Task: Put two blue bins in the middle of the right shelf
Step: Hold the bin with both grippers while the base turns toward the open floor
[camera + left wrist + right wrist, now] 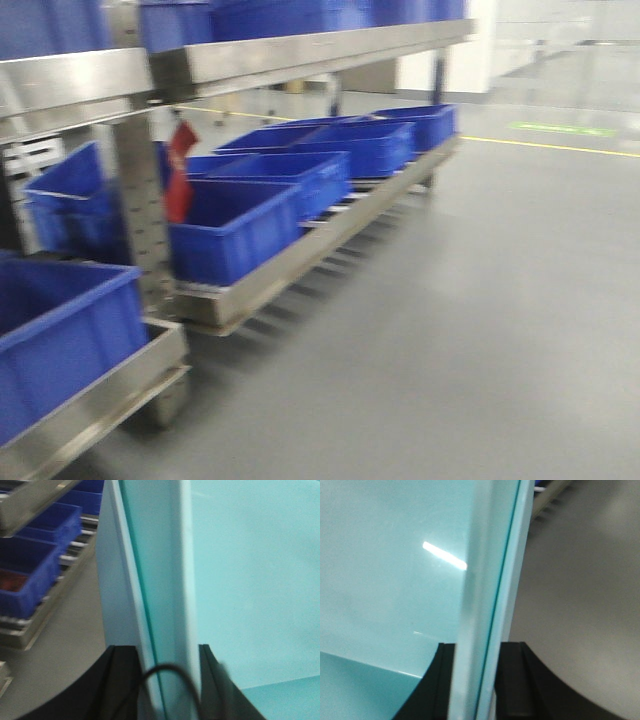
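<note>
- Two pale blue bins are the task's things. In the left wrist view the wall runs from 12 to 6 o'clock and shows two thin layers with a dark line between them, as when one bin sits inside the other.
- The left gripper is clenched on this wall at 6 o'clock, with one black finger on each side, two fingers in all.
- One black cable makes a loop in front of the wall, just between the fingers.
- The right gripper is also clenched on the opposite double wall of the bins, at 6 o'clock in its view, again with two black fingers.
- The bins are held up between the two arms, above the grey floor; they are not on any shelf.
- In the front view, metal shelves stand from 9 to 1 o'clock. At least six dark blue crates sit on the lower level; the blur hides the exact count.
- More dark blue crates sit on the upper level at 12 o'clock, cut by the frame.
- One red tag hangs on a post at 9 o'clock.
- One yellow line and one green mark lie on the floor at 2 o'clock.
</note>
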